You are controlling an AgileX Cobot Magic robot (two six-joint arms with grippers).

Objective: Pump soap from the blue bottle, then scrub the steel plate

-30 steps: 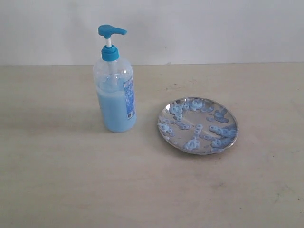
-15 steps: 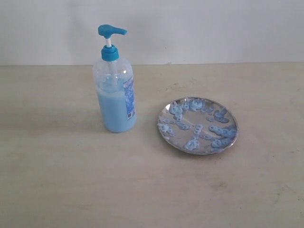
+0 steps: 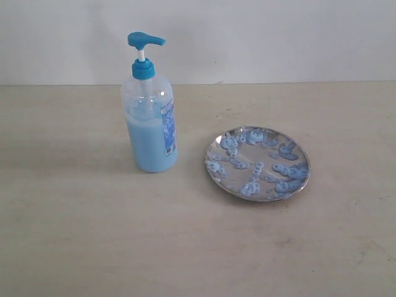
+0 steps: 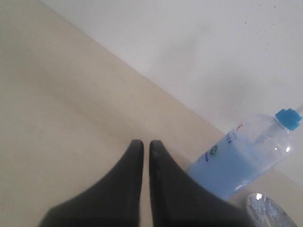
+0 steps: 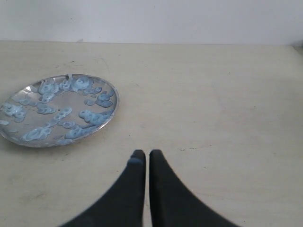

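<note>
The blue bottle [image 3: 148, 117] stands upright on the table, left of centre, its bright blue pump head [image 3: 145, 41] raised; the left wrist view also shows the bottle [image 4: 246, 158]. Right of it lies the round steel plate [image 3: 257, 163], dotted with several light blue blobs of soap [image 3: 286, 168]; the plate [image 5: 57, 109] shows in the right wrist view too. Neither arm appears in the exterior view. My left gripper [image 4: 143, 144] is shut and holds nothing, short of the bottle. My right gripper [image 5: 144, 154] is shut and holds nothing, beside the plate, with a pale blue smear on one fingertip [image 5: 136, 161].
The beige tabletop [image 3: 93, 235] runs back to a white wall [image 3: 278, 37]. Faint stains mark the table surface [image 3: 232, 112] behind the plate.
</note>
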